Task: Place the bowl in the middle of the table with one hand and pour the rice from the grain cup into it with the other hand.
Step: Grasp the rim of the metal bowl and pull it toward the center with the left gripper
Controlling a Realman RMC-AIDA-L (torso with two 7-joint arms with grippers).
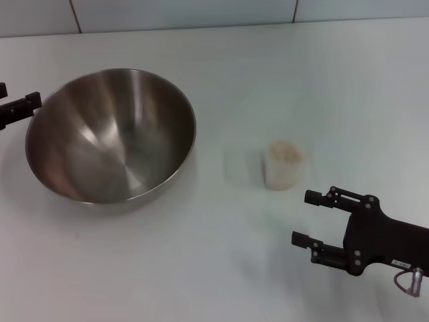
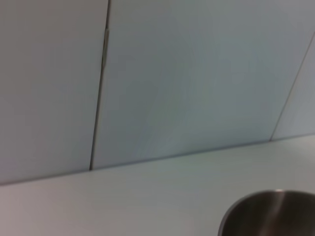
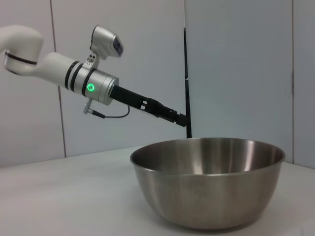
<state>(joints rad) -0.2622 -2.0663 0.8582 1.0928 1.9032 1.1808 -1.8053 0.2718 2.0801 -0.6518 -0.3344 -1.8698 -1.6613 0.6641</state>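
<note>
bowl (image 1: 110,134): brushed stainless steel, shiny, reflective inside | grain cup (image 1: 282,166): clear smooth plastic, nearly see-through | rice (image 1: 285,151): matt off-white grains | table (image 1: 201,268): smooth white, faint sheen | right gripper (image 1: 310,218): matt black metal with silver screws

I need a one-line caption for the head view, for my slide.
Open right gripper faces the small clear rice-filled grain cup; left gripper sits beside the large empty stainless-steel bowl.
</note>
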